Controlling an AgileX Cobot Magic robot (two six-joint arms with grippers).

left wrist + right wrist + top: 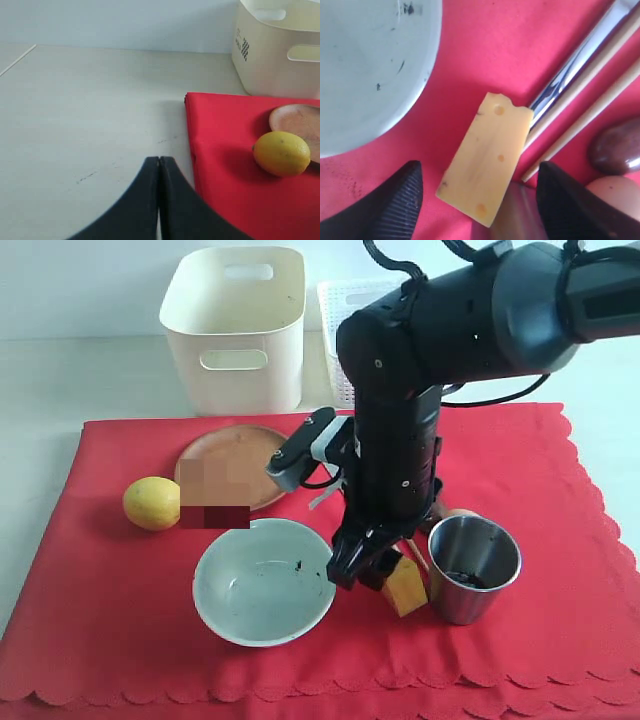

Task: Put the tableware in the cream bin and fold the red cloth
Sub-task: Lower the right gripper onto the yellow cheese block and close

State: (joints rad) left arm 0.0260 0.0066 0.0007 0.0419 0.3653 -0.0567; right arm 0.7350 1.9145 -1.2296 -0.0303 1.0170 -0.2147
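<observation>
Straddles the yellow wedge (pixel 485 160) of cheese with the jaws of the right gripper (pixel 480 167) wide apart, cheese flat on the red cloth (pixel 120 590) between bowl (pixel 262 580) and steel cup (pixel 460 605), cream bin (pixel 200 390) well behind; holds the left gripper (pixel 159 200) shut over bare table (pixel 75 100). Risks pinching up cloth or the chopsticks (pixel 590 77) beside the cheese on closing, or tipping the cup on lifting.

- pale table (pixel 60 380), matte, lightly scuffed
- red cloth (pixel 520 500) spread flat across front and middle, scalloped hem at front
- cream bin (pixel 235 335) standing just behind cloth's far edge
- white lattice basket (pixel 338 340) right beside bin, partly hidden
</observation>
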